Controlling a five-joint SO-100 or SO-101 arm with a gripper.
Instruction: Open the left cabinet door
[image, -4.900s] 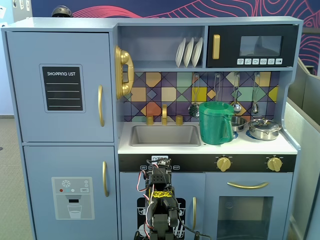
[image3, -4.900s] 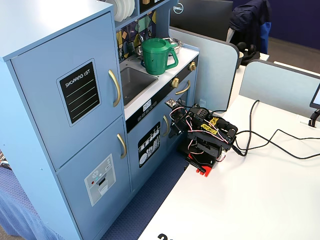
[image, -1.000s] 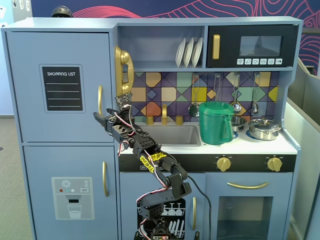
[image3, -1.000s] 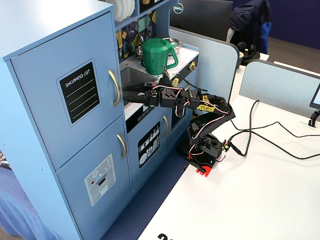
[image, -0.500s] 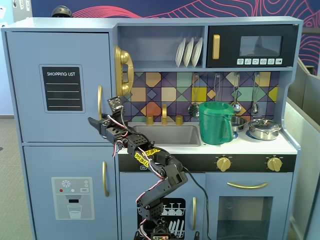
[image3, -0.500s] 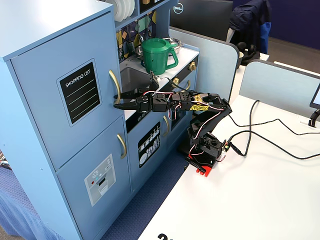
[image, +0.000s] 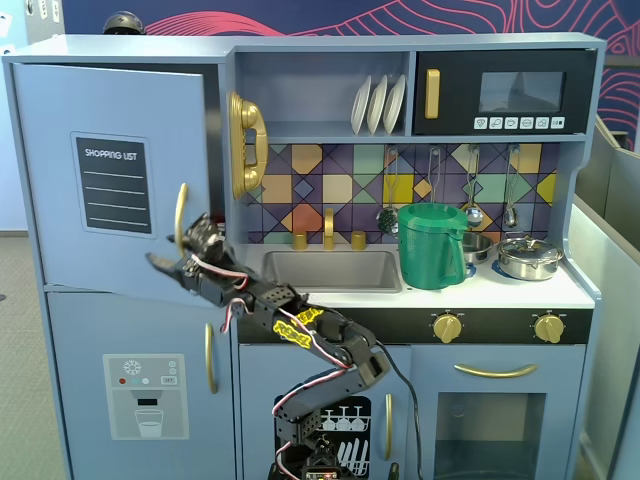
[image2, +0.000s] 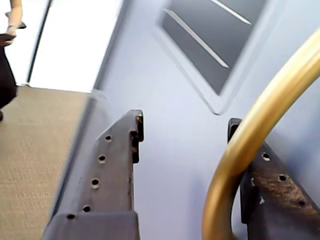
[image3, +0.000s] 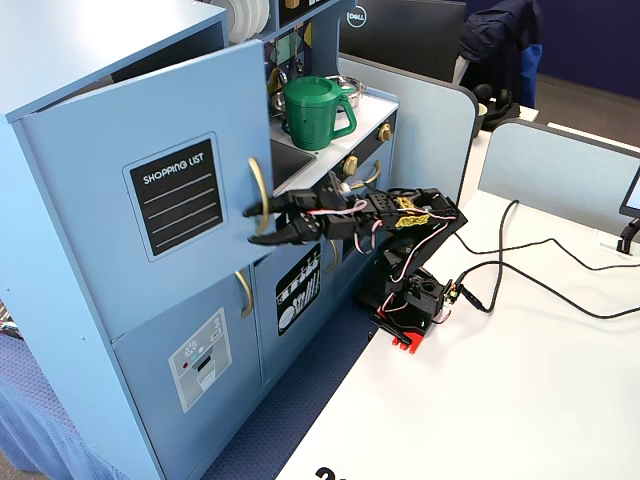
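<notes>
- In the wrist view the gold handle (image2: 250, 145) is running out of the picture at the right and bottom edges, and is covering part of one pincer finger (image2: 272, 195).
- The chalkboard panel (image2: 210, 35) is being cropped by the top edge.
- A person (image2: 7, 60) is showing only partly at the left edge.

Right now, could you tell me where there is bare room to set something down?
The white tabletop right of the arm's base is free, bordered by black cables. The sink basin is bare. The counter beside the green pitcher and steel pot is crowded.
</notes>
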